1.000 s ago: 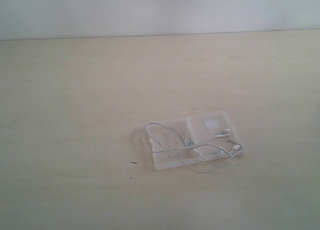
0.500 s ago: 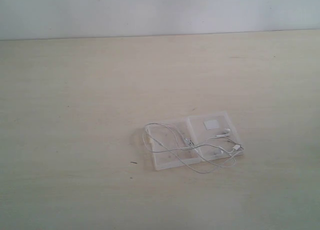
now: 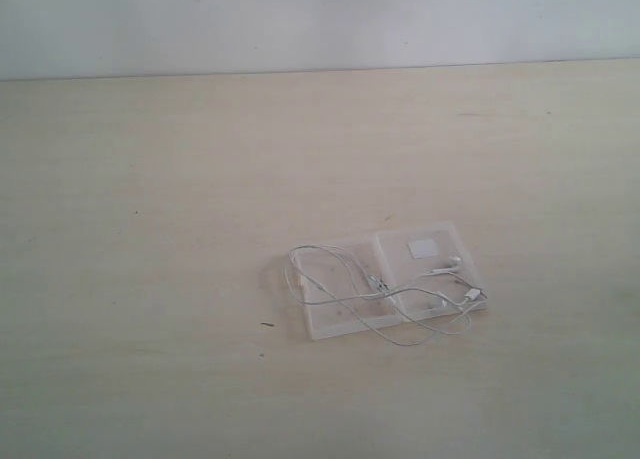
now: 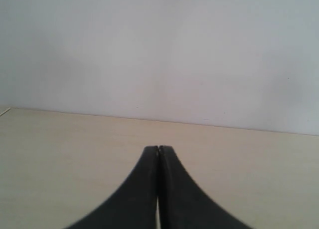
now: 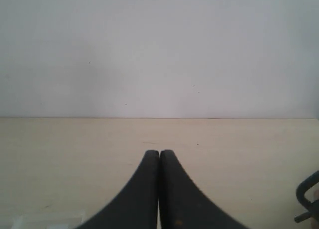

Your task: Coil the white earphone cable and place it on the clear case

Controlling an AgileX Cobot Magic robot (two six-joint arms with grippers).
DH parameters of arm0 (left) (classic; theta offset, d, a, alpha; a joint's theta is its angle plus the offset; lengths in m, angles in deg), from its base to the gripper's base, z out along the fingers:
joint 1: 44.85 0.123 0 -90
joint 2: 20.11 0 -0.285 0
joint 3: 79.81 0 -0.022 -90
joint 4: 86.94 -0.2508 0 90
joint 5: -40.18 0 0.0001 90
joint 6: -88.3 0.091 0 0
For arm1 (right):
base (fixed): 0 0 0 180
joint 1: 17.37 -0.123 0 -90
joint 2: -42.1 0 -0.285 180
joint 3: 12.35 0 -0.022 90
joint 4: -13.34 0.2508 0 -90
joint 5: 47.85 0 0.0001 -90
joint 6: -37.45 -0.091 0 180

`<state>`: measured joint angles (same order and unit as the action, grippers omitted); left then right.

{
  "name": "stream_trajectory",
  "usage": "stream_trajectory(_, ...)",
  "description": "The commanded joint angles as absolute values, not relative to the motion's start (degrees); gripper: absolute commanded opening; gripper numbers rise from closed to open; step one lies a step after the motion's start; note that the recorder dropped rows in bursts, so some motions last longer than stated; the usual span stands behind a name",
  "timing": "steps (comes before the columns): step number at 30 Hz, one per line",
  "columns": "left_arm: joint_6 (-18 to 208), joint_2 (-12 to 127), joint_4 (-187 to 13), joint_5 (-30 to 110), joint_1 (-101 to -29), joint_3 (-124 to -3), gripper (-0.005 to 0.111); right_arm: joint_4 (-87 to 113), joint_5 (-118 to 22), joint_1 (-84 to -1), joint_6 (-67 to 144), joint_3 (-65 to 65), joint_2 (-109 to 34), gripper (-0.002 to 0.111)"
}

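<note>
White earphone cable (image 3: pixel 352 300), faint loose loops over clear case (image 3: pixel 325 324); left pincer (image 4: pixel 158 150), right pincer (image 5: pixel 159 152) together.

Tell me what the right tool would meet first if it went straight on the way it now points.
Nothing close: ahead of the shut black right tool only the pale wooden table shows, then the plain white wall. The wall would probably come first, though depth is unclear.
</note>
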<state>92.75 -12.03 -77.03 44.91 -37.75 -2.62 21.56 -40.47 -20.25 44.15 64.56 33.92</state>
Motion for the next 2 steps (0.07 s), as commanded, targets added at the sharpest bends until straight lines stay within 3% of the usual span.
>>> stream_trajectory(1,92.9,-12.3,-76.4,45.3,-37.6,-2.6,0.0,21.8,-40.7,-20.0,44.3,64.9,34.3,0.0)
stream_trajectory(2,92.9,-12.3,-76.4,45.3,-37.6,-2.6,0.0,21.8,-40.7,-20.0,44.3,64.9,34.3,0.0)
